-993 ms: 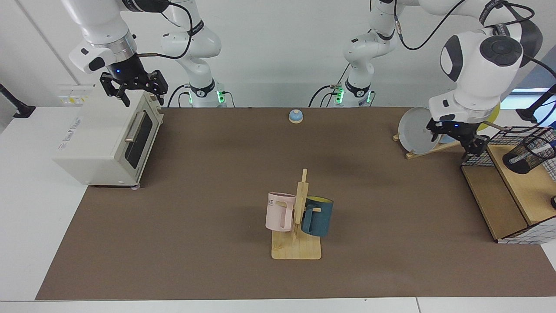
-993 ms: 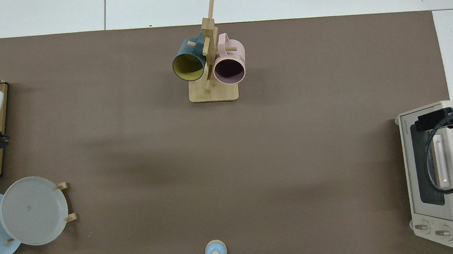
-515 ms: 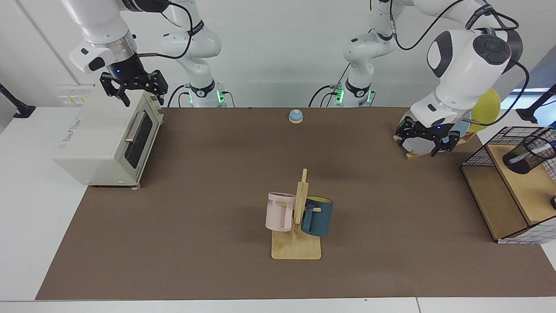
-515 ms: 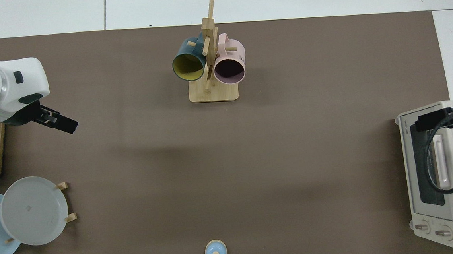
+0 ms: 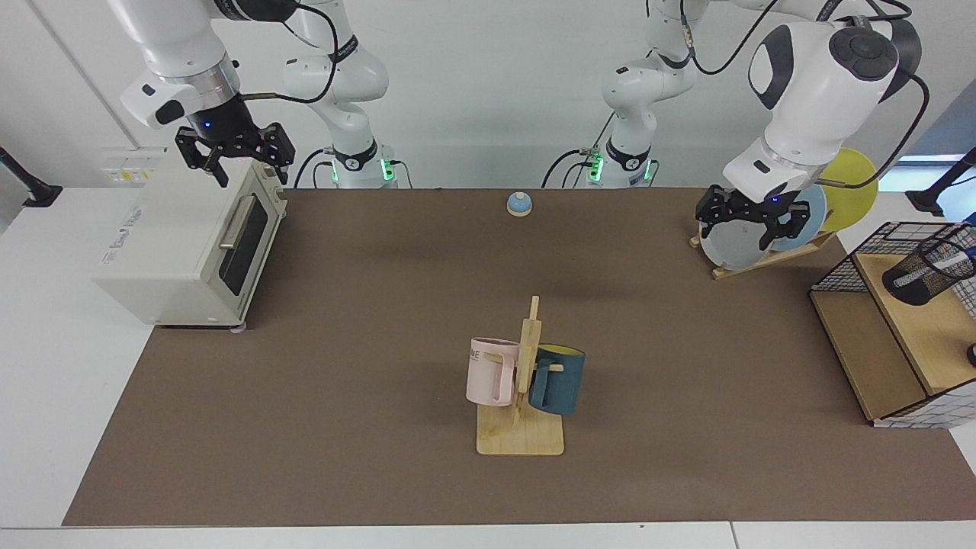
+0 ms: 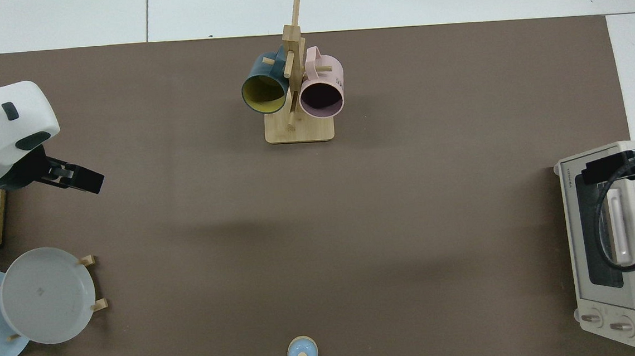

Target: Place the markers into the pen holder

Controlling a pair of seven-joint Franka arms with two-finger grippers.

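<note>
- Raised since the earlier frame, the left gripper (image 5: 751,219) is held spread and empty before the plate rack (image 5: 762,255), away from the pen holder (image 5: 926,272).
- Beyond that rack, the pen holder is seen tilted on the wooden shelf (image 5: 919,328).
- Spread above the toaster oven (image 5: 191,244), the right gripper (image 5: 235,156) waits.

Our left pincer (image 5: 752,227) hangs high with its two fingers spread wide, holding nothing. Our right arm waits, its right pincer (image 5: 235,160) open too, pointing down.

1. A brown mat (image 5: 366,366) covers the white table (image 5: 46,366).
2. Centre: wooden mug stand (image 5: 520,436).
3. Upper left: toaster oven (image 5: 179,244).
4. Top: blue bell (image 5: 518,203).
5. Upper right: plate rack (image 5: 762,255).
6. Right edge: wire basket (image 5: 900,335).
</note>
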